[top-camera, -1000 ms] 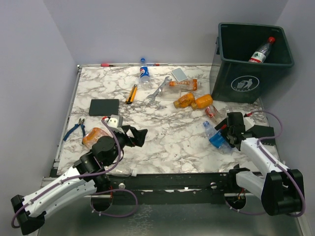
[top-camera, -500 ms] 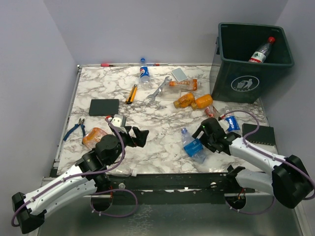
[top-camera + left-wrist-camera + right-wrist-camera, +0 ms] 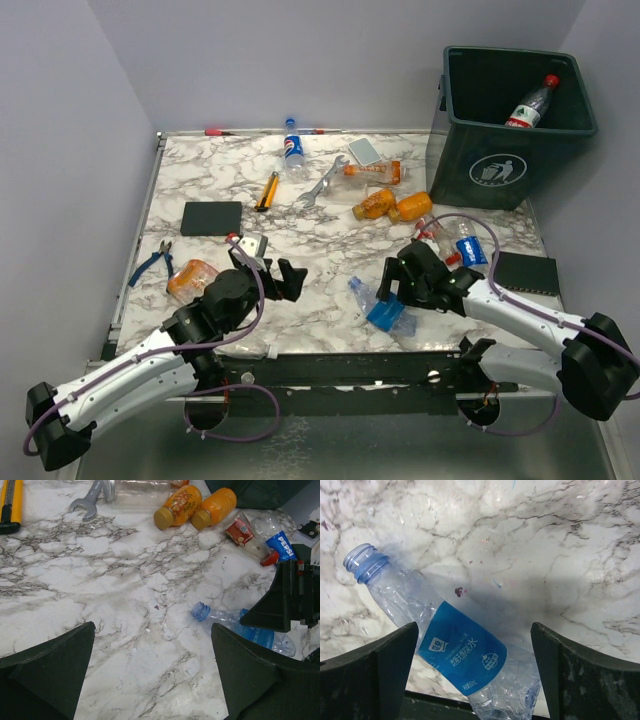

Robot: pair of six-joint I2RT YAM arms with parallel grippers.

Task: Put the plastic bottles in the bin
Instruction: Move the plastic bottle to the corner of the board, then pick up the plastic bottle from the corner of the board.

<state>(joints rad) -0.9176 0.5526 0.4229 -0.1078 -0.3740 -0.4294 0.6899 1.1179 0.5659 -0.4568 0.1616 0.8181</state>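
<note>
A clear plastic bottle with a blue label [image 3: 462, 660] lies uncapped on the marble by the near edge [image 3: 378, 308]. My right gripper [image 3: 475, 677] hangs over it, open; its right finger stands apart from the bottle. Left of it, my left gripper [image 3: 288, 280] is open over bare marble [image 3: 152, 675]. Two orange bottles [image 3: 392, 206] lie mid-table, with a clear orange-labelled one [image 3: 372, 172] behind. A Pepsi bottle [image 3: 292, 150] lies at the back and another [image 3: 468, 246] beside a crushed bottle [image 3: 432, 230]. One orange bottle [image 3: 190, 276] is near left. The bin [image 3: 510, 170] at far right holds a red-capped bottle [image 3: 530, 104].
A silver wrench [image 3: 322, 182], a yellow-handled tool [image 3: 267, 190], a dark pad [image 3: 212, 217], blue pliers [image 3: 152, 262] and a small grey card [image 3: 364, 151] lie on the table. A black block [image 3: 525, 270] sits at the right edge.
My right arm has swung left along the near edge, and the blue-labelled bottle has moved left with it. Its jaws have widened. My left arm has edged a little right.
</note>
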